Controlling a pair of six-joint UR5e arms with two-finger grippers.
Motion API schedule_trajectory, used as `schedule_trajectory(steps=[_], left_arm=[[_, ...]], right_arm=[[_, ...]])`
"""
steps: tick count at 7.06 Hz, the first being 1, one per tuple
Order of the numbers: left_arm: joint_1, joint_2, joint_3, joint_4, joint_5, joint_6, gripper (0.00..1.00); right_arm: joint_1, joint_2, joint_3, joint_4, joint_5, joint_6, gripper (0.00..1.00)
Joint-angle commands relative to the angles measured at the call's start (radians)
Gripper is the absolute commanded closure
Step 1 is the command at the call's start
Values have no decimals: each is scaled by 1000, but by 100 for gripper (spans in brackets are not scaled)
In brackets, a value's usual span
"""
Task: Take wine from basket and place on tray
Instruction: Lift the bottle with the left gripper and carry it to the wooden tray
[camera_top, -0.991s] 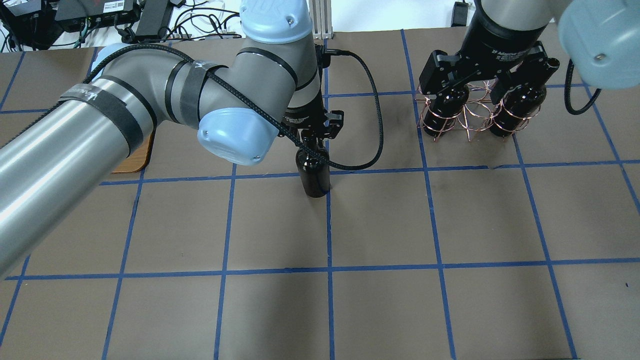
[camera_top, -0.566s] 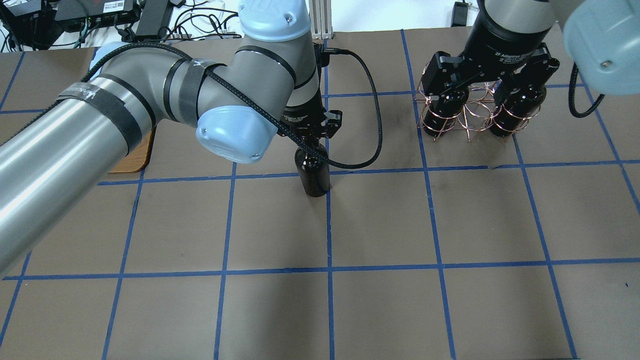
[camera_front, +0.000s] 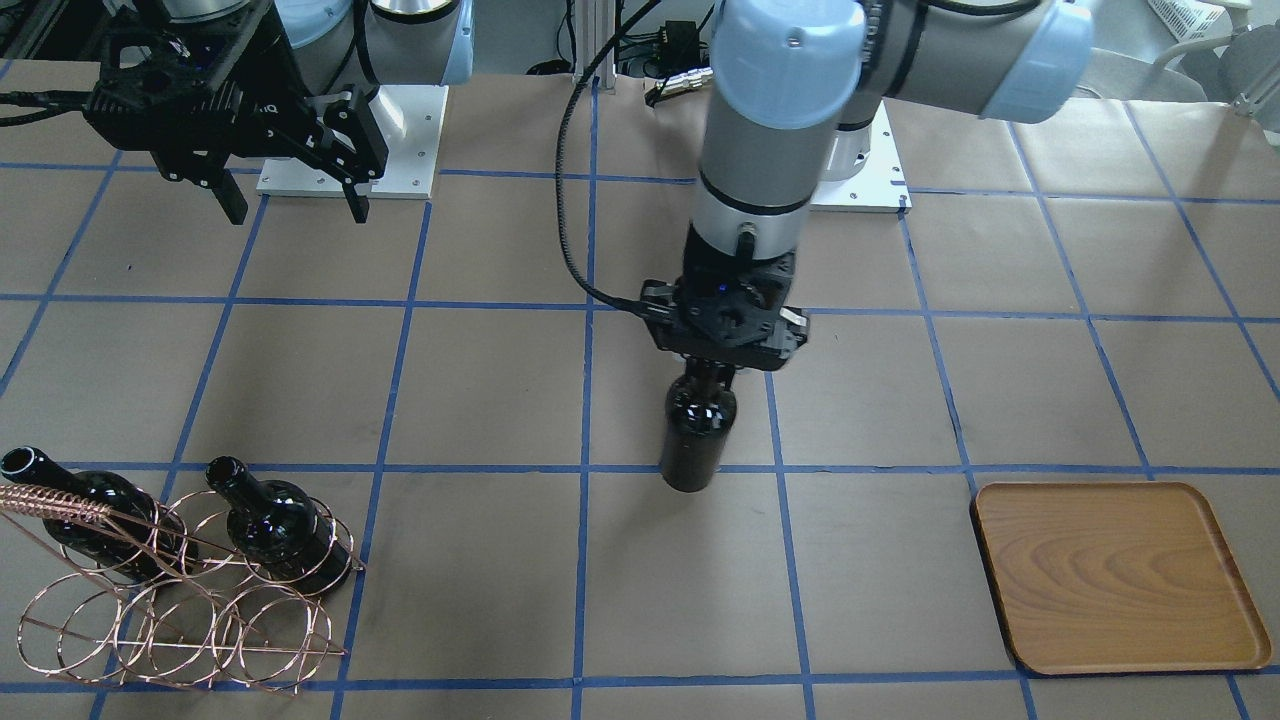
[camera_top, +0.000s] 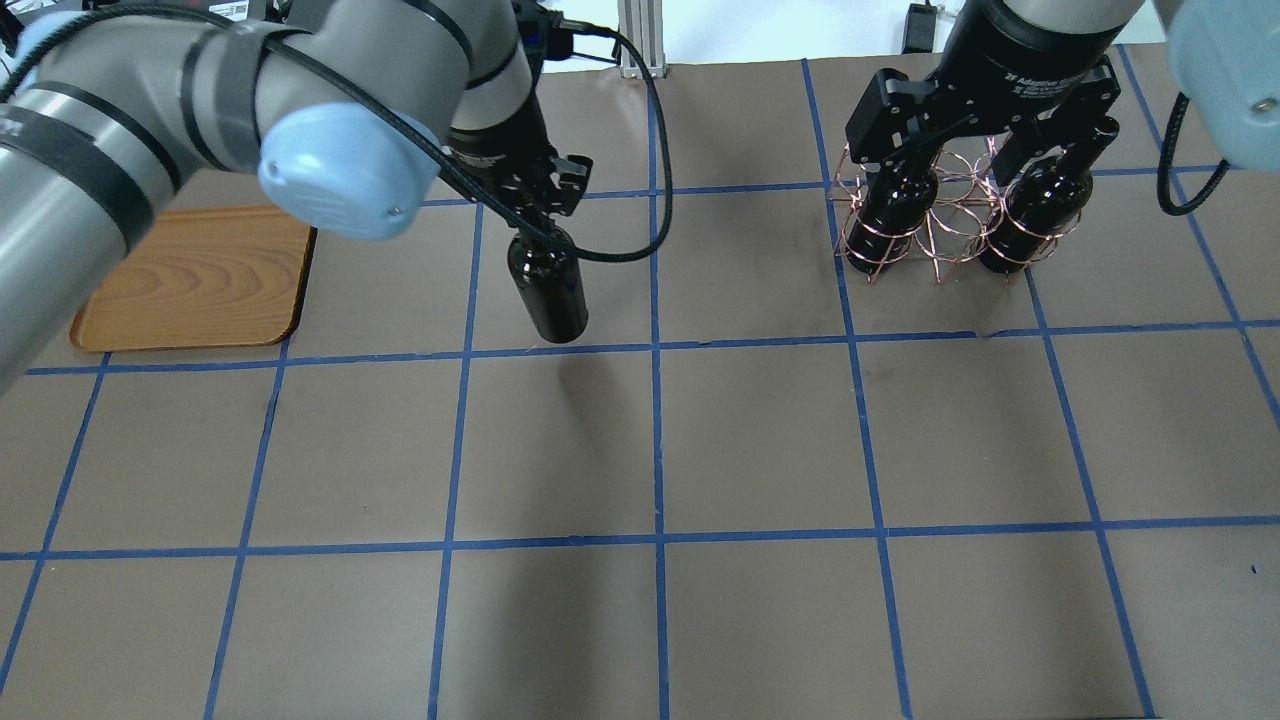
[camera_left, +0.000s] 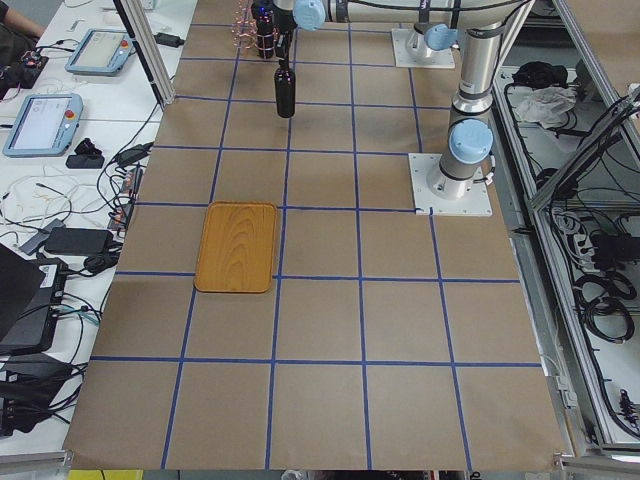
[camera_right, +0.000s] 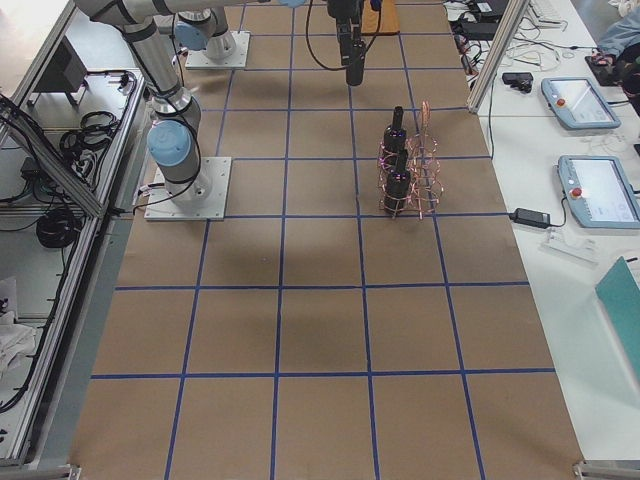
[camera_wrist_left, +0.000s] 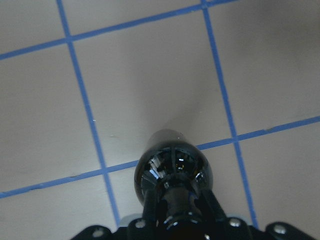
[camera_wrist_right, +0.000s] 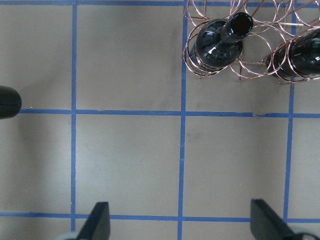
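While the left arm (camera_top: 150, 120) reached out over the paper-covered table (camera_top: 760, 440), we found the left gripper (camera_front: 712, 368) pinching the wine (camera_front: 695, 430) by its narrow neck, with one finger pressed against each side of the glass. The bottle hung upright, straight below those fingers. In the overhead view its shadow lay apart from its base, so we judged it to be lifted off the paper.

The tray (camera_front: 1115, 575) lay flat on the table, well apart from the left fingers and out to the robot's left of them. The basket (camera_front: 180, 620) stood well apart on their other side, toward the robot's right.

Above the table, short of the basket, hung the right gripper (camera_front: 297, 200). Its fingers were spread wide, and in its wrist view we saw only table paper between them. In that same view the basket sat ahead of the fingertips, not between them.

Two other bottles stood neck-up in the basket's wire loops. One bottle (camera_wrist_right: 217, 42) was ahead of the gap between the spread fingers, with its open mouth facing the camera. The second bottle (camera_wrist_right: 305, 50) was farther over, ahead of the finger at that view's right edge. We saw neither right finger touching glass or wire.
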Motion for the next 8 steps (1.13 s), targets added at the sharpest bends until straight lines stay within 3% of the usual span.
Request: schedule_trajectory(steps=[1, 4, 8], left_arm=[[213, 3, 87, -90, 0, 250, 100], [541, 3, 112, -104, 0, 532, 100], [660, -115, 210, -91, -17, 646, 100]], right_arm=[[0, 12, -8, -1, 19, 1, 0], [0, 12, -3, 6, 17, 2, 0], [0, 13, 1, -8, 22, 7, 0]])
